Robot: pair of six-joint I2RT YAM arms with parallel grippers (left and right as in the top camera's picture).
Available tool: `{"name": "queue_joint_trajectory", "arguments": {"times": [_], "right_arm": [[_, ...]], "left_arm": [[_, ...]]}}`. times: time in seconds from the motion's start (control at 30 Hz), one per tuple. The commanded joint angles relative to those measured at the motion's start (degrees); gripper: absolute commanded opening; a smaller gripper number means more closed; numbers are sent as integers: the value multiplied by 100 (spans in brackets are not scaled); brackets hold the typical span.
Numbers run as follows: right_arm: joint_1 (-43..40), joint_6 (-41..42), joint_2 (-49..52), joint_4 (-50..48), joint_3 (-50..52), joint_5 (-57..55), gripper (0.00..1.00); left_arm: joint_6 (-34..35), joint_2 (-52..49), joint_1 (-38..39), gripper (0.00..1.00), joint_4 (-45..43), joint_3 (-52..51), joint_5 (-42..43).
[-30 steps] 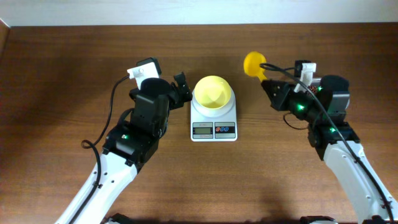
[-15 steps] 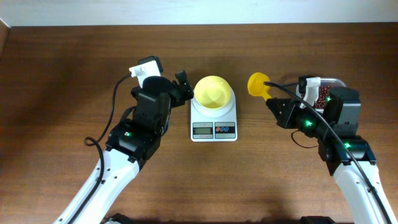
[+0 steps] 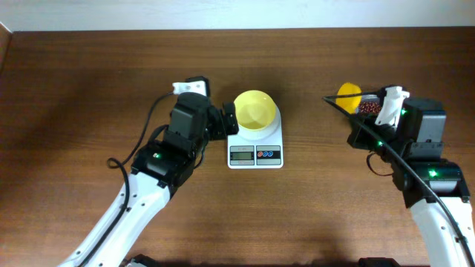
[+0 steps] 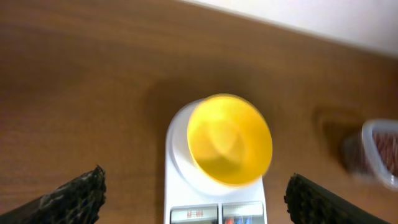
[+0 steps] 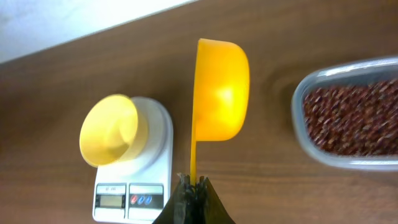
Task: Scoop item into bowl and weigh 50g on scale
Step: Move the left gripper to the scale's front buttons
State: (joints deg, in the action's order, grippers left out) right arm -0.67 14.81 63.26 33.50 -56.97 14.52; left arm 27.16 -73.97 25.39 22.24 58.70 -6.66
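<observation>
1. Beans (image 5: 351, 118): all the ones I can see lie in the clear tub (image 5: 297, 102) at the right of the surface (image 3: 89, 89), well apart from the scale (image 3: 255, 154).
2. Done: the yellow bowl (image 3: 256, 110) sits on the scale, ready to take a load.
3. Left to do, as I judge it: all of the scooping. The bowl looks empty in both wrist views, and the display is too small for me to read.
4. Right end effector (image 5: 193, 185): pinched fully shut on the handle of the yellow scoop (image 5: 221, 93). The scoop's cup is empty and hangs over bare wood between scale and tub, just beside the tub's near wall.
5. Left end effector (image 3: 225, 122): spread wide with nothing in it (moving just left of the bowl).
6. Room: there is open wood between scale and tub for the carry. The tub lies near the far edge of the surface, so I'd dip from the near side.
</observation>
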Motion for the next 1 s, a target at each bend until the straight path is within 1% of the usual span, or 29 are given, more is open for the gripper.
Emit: {"name": "queue_joint_trajectory", "arguments": {"times": [0.0, 0.07, 0.1, 0.13, 0.17, 0.23, 0.27, 0.3, 0.33, 0.4, 0.5, 0.53, 0.57, 0.6, 0.63, 0.83, 0.97], "right_arm": [[-15, -83, -72, -57, -219, -258, 4], [-15, -63, -70, -264, -219, -258, 4], [-15, 83, -70, -437, -219, -256, 4], [-15, 140, -70, -542, -219, -258, 4], [-15, 219, -70, -710, -219, -256, 4], [-15, 219, -66, -872, -219, -256, 4], [-15, 219, -63, -887, -219, -256, 4], [-15, 219, -63, -887, -219, -256, 4], [-15, 219, -55, -887, -219, -256, 4], [-15, 216, -26, -887, -219, -256, 4], [-15, 216, 44, -887, -219, -258, 4], [-15, 216, 61, -894, -219, -260, 4], [-15, 216, 81, -905, -219, -260, 4], [-15, 216, 105, -918, -219, -260, 4], [-15, 216, 157, -955, -219, -260, 4], [-15, 216, 212, -997, -219, -258, 4], [-15, 219, 212, -1001, -219, -258, 4]], "left_arm": [[-765, -114, 120, 93, 264, 59, 566], [-984, -116, 334, 92, 435, 59, 564], [-1088, -120, 487, 84, 490, 59, 560], [-1158, -125, 601, 70, 520, 59, 540], [-1259, -133, 822, 47, 573, 59, 535], [-1259, -186, 1062, 11, 597, 59, 535], [-1281, -227, 1093, 4, 595, 59, 538], [-1486, -343, 1110, 0, 592, 46, 529], [-1832, -566, 1110, 0, 616, 26, 339], [-1895, -833, 1110, 0, 643, 26, 105], [-1917, -1276, 1137, 0, 706, 26, 367], [-2052, -1342, 1139, 0, 704, 26, 442], [-2315, -1388, 1139, 0, 702, 26, 586], [-2745, -1423, 1137, 0, 697, 26, 813], [-3346, -1515, 1137, 0, 649, 26, 1025], [-3377, -2129, 1137, 0, 83, 26, 1143], [-3635, -2317, 1137, 0, -173, 26, 1145]]}}
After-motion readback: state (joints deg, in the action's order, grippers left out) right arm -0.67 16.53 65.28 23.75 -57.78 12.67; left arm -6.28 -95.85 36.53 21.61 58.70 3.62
